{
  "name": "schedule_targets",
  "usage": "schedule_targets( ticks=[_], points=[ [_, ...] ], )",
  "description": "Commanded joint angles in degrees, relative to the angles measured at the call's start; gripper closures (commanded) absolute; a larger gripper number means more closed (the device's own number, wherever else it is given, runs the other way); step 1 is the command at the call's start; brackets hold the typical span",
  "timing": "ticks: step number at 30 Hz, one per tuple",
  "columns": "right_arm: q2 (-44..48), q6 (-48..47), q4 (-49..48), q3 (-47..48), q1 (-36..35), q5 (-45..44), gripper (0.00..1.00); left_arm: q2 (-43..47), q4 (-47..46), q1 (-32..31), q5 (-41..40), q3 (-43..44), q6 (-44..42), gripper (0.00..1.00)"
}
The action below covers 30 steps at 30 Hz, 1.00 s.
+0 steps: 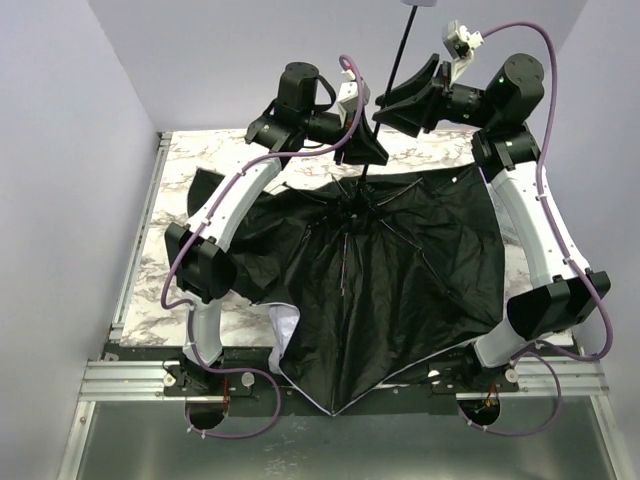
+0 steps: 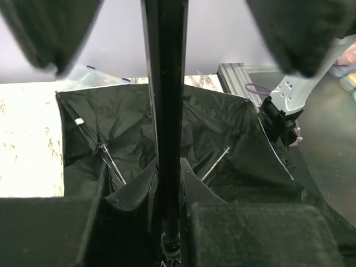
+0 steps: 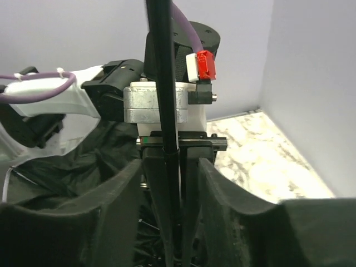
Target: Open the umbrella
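Observation:
The umbrella (image 1: 400,270) lies spread on the table with its black lining and thin ribs facing up. A bit of pale fabric (image 1: 285,325) shows at its near left edge. Its black shaft (image 1: 402,50) rises to the pale grey handle (image 1: 420,3) at the top edge. My left gripper (image 1: 362,150) is shut on the shaft just above the rib hub, and the shaft also shows in the left wrist view (image 2: 167,83). My right gripper (image 1: 400,100) is open higher up, its fingers (image 3: 222,194) standing apart on either side of the shaft (image 3: 164,83).
The marble table (image 1: 190,180) has a metal rail (image 1: 130,380) along its near edge. Lavender walls close in the back and both sides. The canopy overhangs the near edge between the arm bases. The right arm's base (image 2: 289,100) shows in the left wrist view.

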<state>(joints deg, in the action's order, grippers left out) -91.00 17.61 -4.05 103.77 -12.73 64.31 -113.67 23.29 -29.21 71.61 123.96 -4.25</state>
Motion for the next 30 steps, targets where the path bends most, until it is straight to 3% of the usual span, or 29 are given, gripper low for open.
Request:
schedule_targets(
  ticks=[1, 2, 3, 7, 9, 12, 15, 17, 21, 27, 30],
  points=[
    [-1.6, 3.5, -3.2, 1.1, -0.6, 2.5, 0.71, 2.9, -1.4, -0.1, 4.0, 0.8, 1.8, 1.00],
    [-1.8, 3.9, -3.5, 1.3, -0.8, 2.7, 0.91, 2.9, -1.3, -0.1, 3.4, 0.8, 1.8, 0.99],
    [-1.9, 3.9, -3.6, 1.5, -0.8, 2.2, 1.00, 3.1, -1.1, 0.1, 2.5, 0.8, 1.8, 0.91],
    [-1.5, 2.1, -2.0, 1.8, -0.5, -6.5, 1.00, 5.2, -6.9, 2.9, -5.0, -1.9, 6.1, 0.45],
    [-0.8, 0.2, -0.1, 1.6, -0.3, -14.5, 1.00, 8.1, -12.1, 5.8, -11.2, -4.7, 7.4, 0.36],
    [0.8, -0.1, 0.6, -0.3, -0.3, -30.7, 1.00, 14.1, -19.8, 9.7, -25.0, -10.7, 6.1, 0.31],
    [2.0, 3.8, -1.4, -3.1, -0.3, -45.9, 1.00, 18.5, -18.8, 9.7, -39.8, -13.2, -5.0, 0.30],
    [1.6, 6.5, -2.1, -3.0, -0.4, -54.1, 1.00, 19.9, -17.7, 9.2, -45.4, -14.0, -9.6, 0.30],
    [0.0, 11.7, -3.0, -1.2, -0.4, -62.9, 1.00, 19.9, -10.7, 6.5, -47.7, -11.9, -15.5, 0.30],
    [-0.3, 22.3, -6.6, -1.8, -0.8, -59.7, 1.00, 18.6, -12.5, 0.3, -45.9, -15.5, -22.5, 0.30],
    [0.3, 24.4, -8.4, -3.2, -1.2, -59.7, 1.00, 14.9, -13.7, -1.4, -44.2, -12.8, -22.6, 0.37]
  ],
)
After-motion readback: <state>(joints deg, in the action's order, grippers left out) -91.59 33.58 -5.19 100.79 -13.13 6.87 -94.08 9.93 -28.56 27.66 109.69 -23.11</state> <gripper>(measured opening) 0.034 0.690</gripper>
